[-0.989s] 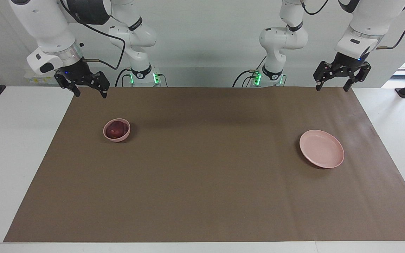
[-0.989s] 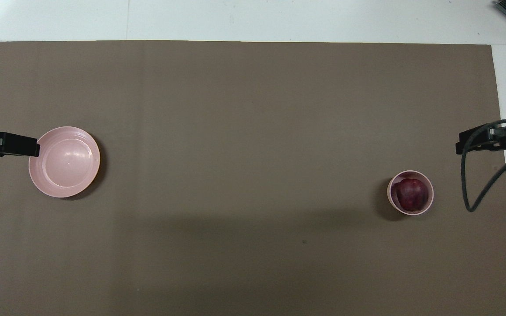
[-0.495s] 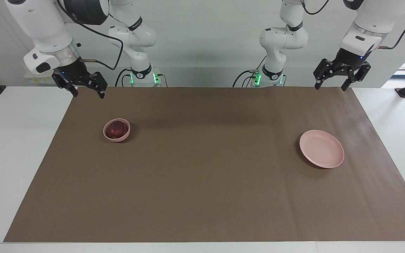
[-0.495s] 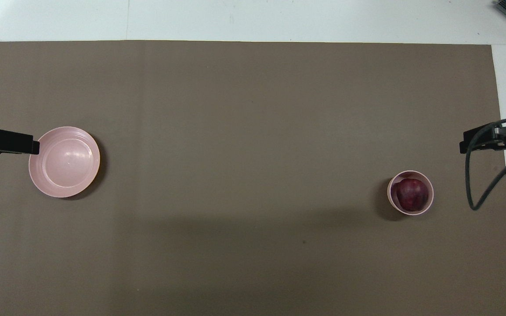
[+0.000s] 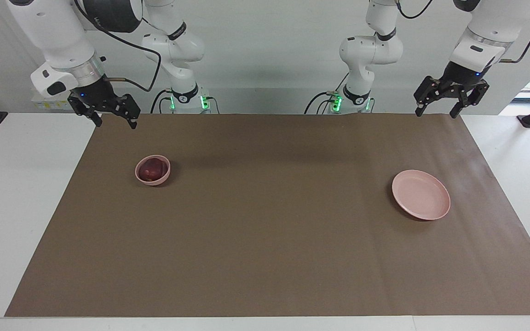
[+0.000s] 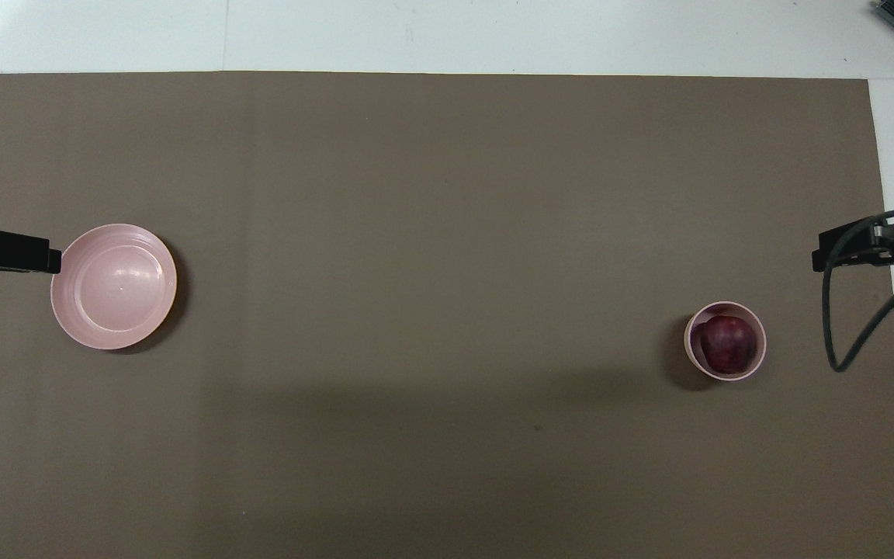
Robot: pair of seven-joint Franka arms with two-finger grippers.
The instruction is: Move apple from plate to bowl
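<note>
One apple sits in the one bowl, toward the right arm's end of the worktop. One plate bare. Left gripper and right gripper: jaws released, raised.

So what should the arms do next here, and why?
Probably nothing more than hold both arms parked. The small dark red apple already sits in the deep pale pink bowl, the flat pink plate is bare, and the left gripper and right gripper hang open and raised near the robots.
</note>
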